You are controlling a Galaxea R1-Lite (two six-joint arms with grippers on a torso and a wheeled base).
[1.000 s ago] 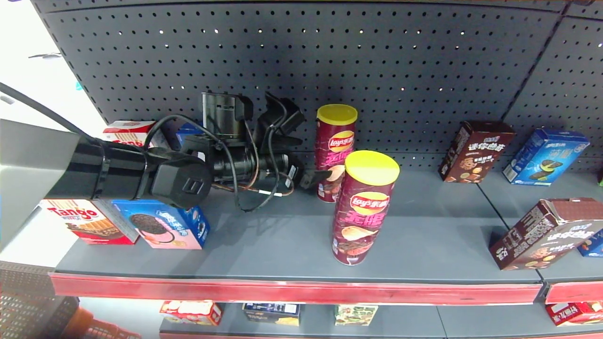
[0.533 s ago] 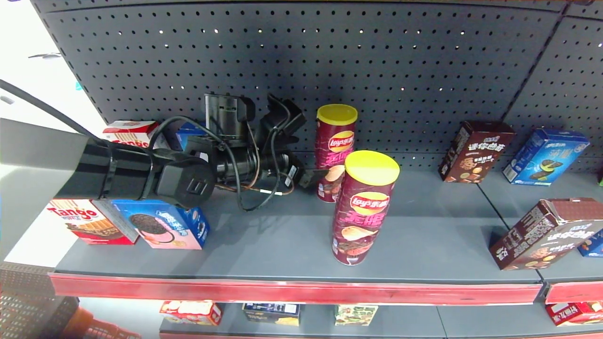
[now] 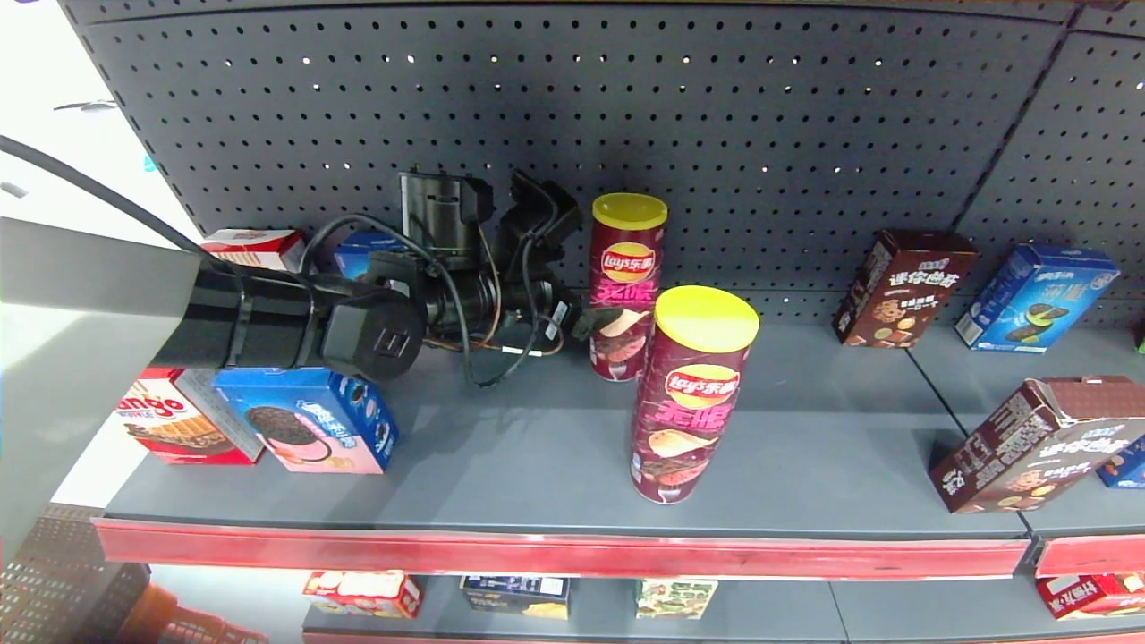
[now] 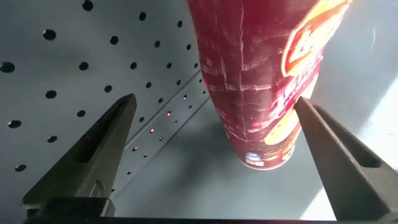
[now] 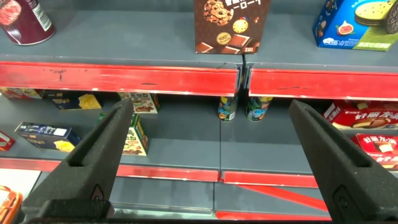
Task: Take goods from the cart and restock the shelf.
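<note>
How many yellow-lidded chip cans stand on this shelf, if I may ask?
2. One can stands near the shelf's front edge; the other can is behind it, between the left gripper's open fingers. The arm may hide more.

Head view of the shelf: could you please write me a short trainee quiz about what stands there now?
1. True or false: the front chip can lies on its side on the shelf.
2. The rear chip can has a lid that is: A red, B yellow, C blue.
3. Are the jaws of the left gripper open or shut?
Key: 1 false; 2 B; 3 open.
</note>
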